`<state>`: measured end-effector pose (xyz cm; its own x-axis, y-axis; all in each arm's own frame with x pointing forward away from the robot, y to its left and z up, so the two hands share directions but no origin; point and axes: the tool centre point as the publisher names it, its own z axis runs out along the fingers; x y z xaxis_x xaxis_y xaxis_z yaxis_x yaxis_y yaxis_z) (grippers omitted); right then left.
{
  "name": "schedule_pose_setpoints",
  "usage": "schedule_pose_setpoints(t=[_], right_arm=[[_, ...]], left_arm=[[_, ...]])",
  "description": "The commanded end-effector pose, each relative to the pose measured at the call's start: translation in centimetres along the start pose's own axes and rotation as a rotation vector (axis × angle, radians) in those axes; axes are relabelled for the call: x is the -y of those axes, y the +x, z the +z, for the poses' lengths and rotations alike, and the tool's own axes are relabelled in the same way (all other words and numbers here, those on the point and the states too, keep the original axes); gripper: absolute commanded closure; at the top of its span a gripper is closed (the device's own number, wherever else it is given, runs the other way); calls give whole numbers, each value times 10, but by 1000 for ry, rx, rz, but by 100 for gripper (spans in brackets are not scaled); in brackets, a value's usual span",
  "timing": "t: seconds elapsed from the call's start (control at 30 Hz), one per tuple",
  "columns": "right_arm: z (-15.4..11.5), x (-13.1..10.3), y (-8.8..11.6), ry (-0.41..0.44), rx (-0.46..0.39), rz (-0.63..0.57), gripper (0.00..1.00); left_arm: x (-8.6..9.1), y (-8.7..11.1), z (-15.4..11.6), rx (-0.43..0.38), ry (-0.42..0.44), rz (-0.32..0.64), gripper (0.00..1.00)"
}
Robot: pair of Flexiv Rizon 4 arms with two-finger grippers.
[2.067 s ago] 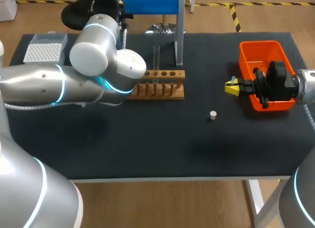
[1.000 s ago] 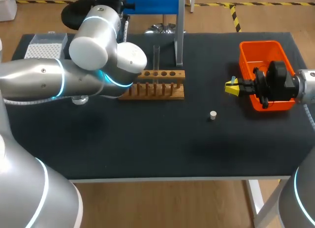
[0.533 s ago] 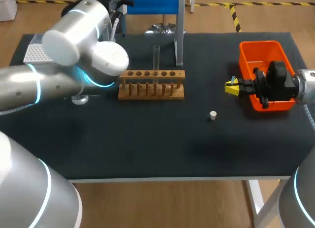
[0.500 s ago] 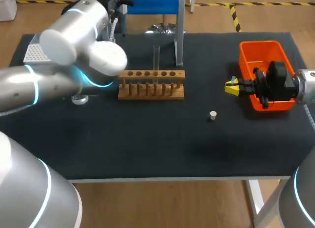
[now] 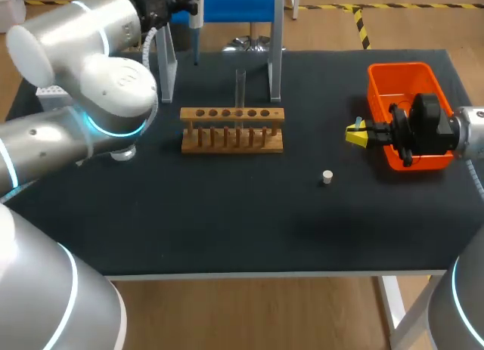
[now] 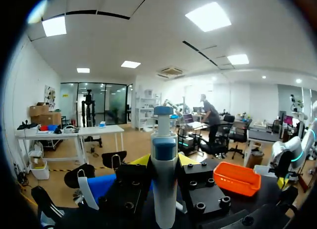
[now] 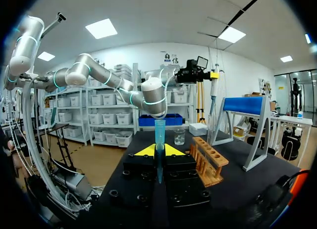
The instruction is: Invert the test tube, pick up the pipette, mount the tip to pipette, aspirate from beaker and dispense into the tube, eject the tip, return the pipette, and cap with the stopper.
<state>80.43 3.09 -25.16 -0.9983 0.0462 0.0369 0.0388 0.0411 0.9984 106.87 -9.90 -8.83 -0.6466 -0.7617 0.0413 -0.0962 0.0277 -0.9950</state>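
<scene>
Pipette (image 6: 164,174) is clamped in the left gripper (image 6: 164,162), lifted by the blue stand (image 5: 234,4); the right gripper (image 7: 158,151) pinches 1 blue tip (image 7: 159,135) beside the orange bin (image 5: 401,72). Tube (image 5: 240,89) stands upright at the rack (image 5: 233,131); mounting, filling, capping remain. The left arm (image 5: 83,78) has swung left off the rack since 2.1 s ago.

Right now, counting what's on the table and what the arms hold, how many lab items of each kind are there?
test tube: 1
wooden rack: 1
stopper: 1
beaker: 1
pipette: 1
pipette tip, outside the box: 1
tip box: 1
blue stand: 1
orange bin: 1
Total: 9
</scene>
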Motion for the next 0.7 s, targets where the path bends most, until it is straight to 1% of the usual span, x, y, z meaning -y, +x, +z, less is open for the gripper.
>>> schedule_pose_setpoints(t=[0.03, 0.47, 0.53, 0.57, 0.6, 0.7], right_arm=[[0, 0, 1, 1, 2, -1, 100], [0, 0, 1, 1, 2, -1, 100], [0, 0, 1, 1, 2, -1, 100], [0, 0, 1, 1, 2, -1, 100], [0, 0, 1, 1, 2, -1, 100], [0, 0, 1, 1, 2, -1, 100]], left_arm=[[4, -5, -22, -270, -30, 1, 100], [4, -5, -22, -270, -30, 1, 100], [12, 9, -40, -300, 29, 26, 100], [14, 12, -45, -302, 33, 30, 100], [18, 21, -54, -338, 71, 40, 100], [27, 39, -72, -389, 108, 64, 100]])
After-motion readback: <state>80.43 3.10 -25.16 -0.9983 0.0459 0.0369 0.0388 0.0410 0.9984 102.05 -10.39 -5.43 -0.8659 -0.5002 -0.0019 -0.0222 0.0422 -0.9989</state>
